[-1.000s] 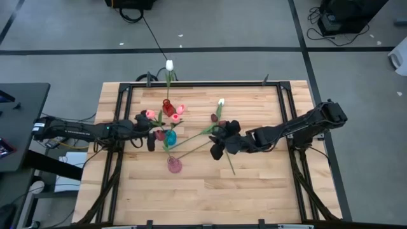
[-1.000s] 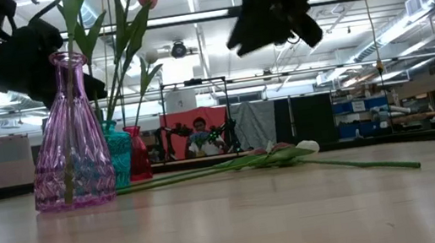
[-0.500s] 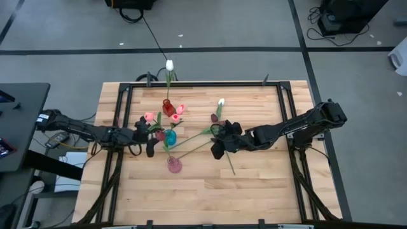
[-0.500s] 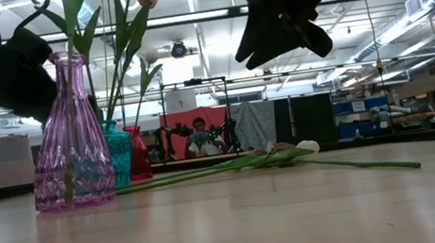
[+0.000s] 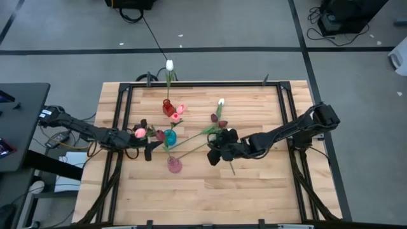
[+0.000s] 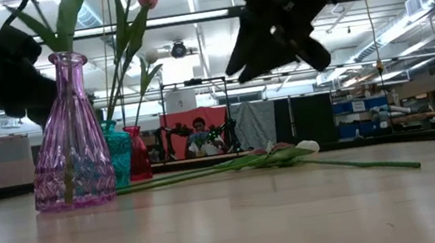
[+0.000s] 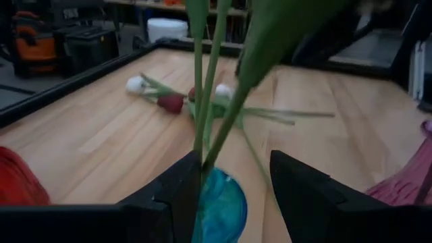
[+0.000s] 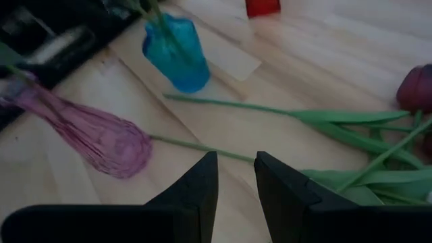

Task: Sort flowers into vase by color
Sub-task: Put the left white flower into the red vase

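Risk sits at the blue vase (image 5: 170,137) — your left gripper (image 7: 229,192) holds its fingers spread around the tulip stems (image 7: 210,88) there, and one nudge tips it. Your right gripper (image 8: 235,181), fingers part-open and empty, hovers over the loose tulips (image 5: 216,124) lying mid-table — a low descent scatters them.

Artificial tulips: white head upright in red vase (image 5: 168,108) & pink heads in blue vase (image 5: 170,136); white (image 5: 220,102) & dark red (image 5: 214,117) ones lie flat mid-table; pink vase (image 5: 174,165) nearby.
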You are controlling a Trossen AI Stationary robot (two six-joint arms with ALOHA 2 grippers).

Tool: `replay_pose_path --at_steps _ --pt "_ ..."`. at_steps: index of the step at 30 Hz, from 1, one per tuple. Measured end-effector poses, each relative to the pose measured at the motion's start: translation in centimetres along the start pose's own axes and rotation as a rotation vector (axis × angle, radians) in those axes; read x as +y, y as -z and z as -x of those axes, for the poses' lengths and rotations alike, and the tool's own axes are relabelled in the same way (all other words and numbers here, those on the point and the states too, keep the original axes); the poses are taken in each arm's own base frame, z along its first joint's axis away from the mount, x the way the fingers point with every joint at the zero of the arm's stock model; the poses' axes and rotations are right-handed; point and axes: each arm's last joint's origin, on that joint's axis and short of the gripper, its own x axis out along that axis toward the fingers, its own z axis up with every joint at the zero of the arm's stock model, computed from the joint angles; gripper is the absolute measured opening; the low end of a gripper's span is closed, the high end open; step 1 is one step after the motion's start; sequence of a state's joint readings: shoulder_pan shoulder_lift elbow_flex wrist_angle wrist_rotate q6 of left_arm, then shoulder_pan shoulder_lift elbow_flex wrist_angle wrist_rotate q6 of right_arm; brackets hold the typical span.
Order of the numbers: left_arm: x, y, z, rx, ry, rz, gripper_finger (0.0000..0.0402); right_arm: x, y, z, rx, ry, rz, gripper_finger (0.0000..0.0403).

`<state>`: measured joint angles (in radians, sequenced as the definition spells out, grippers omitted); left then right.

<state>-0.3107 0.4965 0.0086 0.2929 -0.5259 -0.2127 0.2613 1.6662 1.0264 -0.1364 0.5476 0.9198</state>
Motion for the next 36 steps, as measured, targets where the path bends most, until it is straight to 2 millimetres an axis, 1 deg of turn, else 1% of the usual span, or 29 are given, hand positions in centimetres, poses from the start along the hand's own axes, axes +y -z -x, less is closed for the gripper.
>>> replay_pose_path --at_steps 3,10,15,19,22,25,31,33,36 --pt "0.0 -0.2 0.1 -0.018 0.003 -0.005 0.0183 -0.4 -0.2 -0.7 0.025 0.005 -0.002 0.0112" --pt "0.2 -0.7 0.4 -0.066 -0.034 -0.029 0.0183 -1.3 -1.0 -1.3 -0.005 0.059 0.002 0.0112" --pt "0.3 -0.8 0.5 -0.077 -0.049 -0.039 0.0183 -3.2 -2.0 -2.2 0.026 0.142 0.0 0.0112" --pt "0.3 -0.7 0.5 -0.065 -0.054 -0.046 0.0183 -4.5 -3.3 -3.2 0.072 0.134 -0.019 0.0112" --pt "0.4 -0.4 0.5 -0.042 -0.058 -0.055 0.0183 -5.1 -3.8 -3.5 0.082 0.135 -0.044 0.0112" --pt "0.4 -0.1 0.4 -0.018 -0.063 -0.051 0.0183 -5.3 -3.8 -3.5 0.094 0.147 -0.08 0.0112" --pt "0.5 0.1 0.4 0.007 -0.068 -0.054 0.0183 -5.7 -2.9 -3.2 0.133 0.223 -0.118 0.0112" --pt "0.5 0.2 0.4 0.008 -0.069 -0.038 0.0183 -5.8 -2.6 -3.5 0.164 0.229 -0.147 0.0112" --pt "0.5 0.2 0.4 0.008 -0.069 -0.031 0.0183 -5.7 -1.7 -4.4 0.247 0.192 -0.18 0.0112"
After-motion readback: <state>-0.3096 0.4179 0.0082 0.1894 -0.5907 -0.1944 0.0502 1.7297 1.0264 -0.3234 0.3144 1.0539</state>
